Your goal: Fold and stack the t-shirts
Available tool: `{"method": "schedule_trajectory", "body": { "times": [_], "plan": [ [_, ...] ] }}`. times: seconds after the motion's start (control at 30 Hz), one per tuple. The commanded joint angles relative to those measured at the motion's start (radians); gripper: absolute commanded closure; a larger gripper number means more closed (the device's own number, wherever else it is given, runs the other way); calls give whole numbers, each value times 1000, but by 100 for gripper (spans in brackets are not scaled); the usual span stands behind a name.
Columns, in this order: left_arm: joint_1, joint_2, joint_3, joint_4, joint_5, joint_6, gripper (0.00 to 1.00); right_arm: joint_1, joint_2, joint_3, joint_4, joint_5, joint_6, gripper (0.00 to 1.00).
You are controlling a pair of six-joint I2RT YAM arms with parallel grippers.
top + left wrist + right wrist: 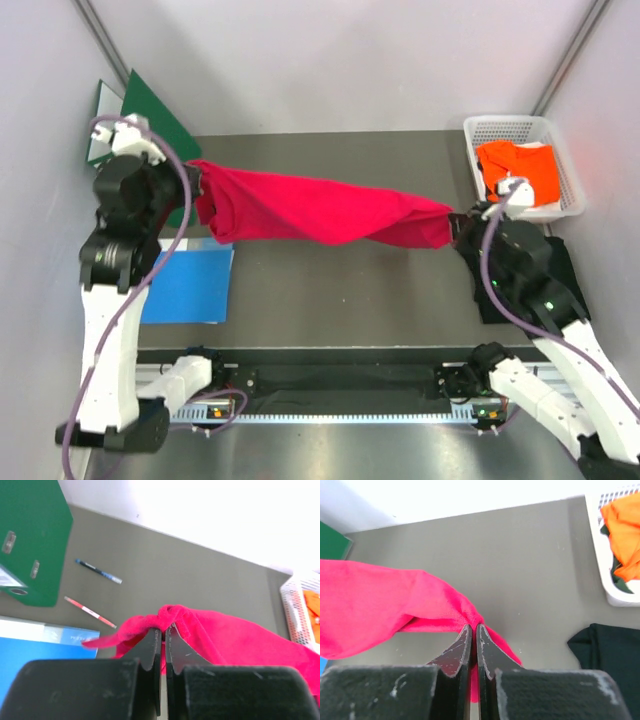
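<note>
My left gripper [163, 630] is clamped tight on one bunched end of the red shirt [320, 212], which hangs stretched above the table [330, 300]. My right gripper [472, 628] pinches the other end shut. I'd lower it taut and level onto the bare middle, clear of the pens [90, 611] on the left and the black shirt [612, 650] and basket [520, 122] on the right

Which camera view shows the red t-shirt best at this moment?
The top external view: the full span of the red t-shirt hangs stretched between the left gripper and the right gripper. Each wrist view shows only one bunched end, pinched in that arm's gripper, with cloth trailing away.
</note>
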Motion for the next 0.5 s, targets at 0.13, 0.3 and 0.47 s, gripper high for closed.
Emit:
{"method": "schedule_trajectory", "body": {
  "times": [0.13, 0.3, 0.47],
  "plan": [
    [9, -173, 29, -116, 82, 83, 100, 7, -195, 99, -182, -55, -101, 100],
    [8, -121, 43, -115, 82, 74, 100, 7, -120, 118, -135, 17, -158, 100],
    [8, 28, -87, -84, 59, 47, 100, 2, 221, 98, 29, 33, -226, 100]
  ]
}}
